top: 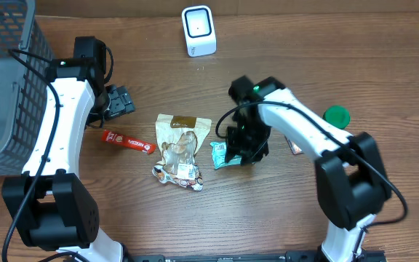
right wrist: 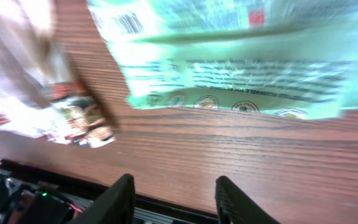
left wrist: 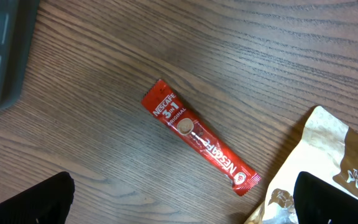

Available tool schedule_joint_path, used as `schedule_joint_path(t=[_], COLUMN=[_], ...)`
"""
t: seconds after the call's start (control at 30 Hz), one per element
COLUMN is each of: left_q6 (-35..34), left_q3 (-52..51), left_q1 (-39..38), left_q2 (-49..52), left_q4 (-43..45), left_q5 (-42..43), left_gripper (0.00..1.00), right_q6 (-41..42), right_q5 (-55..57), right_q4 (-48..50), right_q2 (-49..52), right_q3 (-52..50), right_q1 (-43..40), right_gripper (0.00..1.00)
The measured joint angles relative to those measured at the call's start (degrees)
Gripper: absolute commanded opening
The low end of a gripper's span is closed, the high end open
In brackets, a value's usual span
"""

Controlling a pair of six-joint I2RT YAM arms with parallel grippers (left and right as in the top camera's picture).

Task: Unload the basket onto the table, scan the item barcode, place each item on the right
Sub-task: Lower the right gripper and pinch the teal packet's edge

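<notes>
Overhead: my right gripper (top: pixel 240 151) sits right at the green packet (top: pixel 220 155), far nearer than my left gripper (top: pixel 124 101); the scanner (top: pixel 198 30) is well apart beyond it, and the snack bag (top: pixel 181 149) is just left of the packet. Left wrist: jaws wide apart, empty, red coffee stick (left wrist: pixel 199 138) ahead. Right wrist: jaws apart with nothing between them, packet flat on the surface (right wrist: pixel 241 155) just ahead, long axis crosswise to me, barcode (right wrist: pixel 126 23) at its far-left corner.

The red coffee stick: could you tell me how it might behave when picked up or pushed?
The stick is thin and flat, so probably light and bendy if held by one end. Its glossy wrapper looks slippery; a push would likely slide it along the table. Lying flat, it should not roll.
</notes>
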Motion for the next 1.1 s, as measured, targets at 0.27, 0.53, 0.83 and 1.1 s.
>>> schedule_joint_path(t=[0.27, 0.53, 0.83, 1.1], left_q6=[0.02, 0.02, 0.02, 0.02], left_q3=[0.0, 0.0, 0.0, 0.0], left_q1=[0.0, 0.0, 0.0, 0.0], left_q2=[0.0, 0.0, 0.0, 0.0], left_q4=[0.02, 0.0, 0.02, 0.0], left_q5=[0.0, 0.0, 0.0, 0.0], left_gripper=[1.0, 1.0, 1.0, 1.0], right_q6=[-0.57, -0.61, -0.66, -0.04], right_q5=[9.77, 11.47, 11.85, 12.0], right_q4=[2.67, 7.93, 12.87, 18.47], right_q2=[-3.17, -3.17, -3.17, -3.17], right_q3=[0.37, -5.31, -5.57, -5.57], right_q1=[-4.11, -5.29, -5.27, -5.27], right_gripper=[0.64, 0.65, 0.88, 1.0])
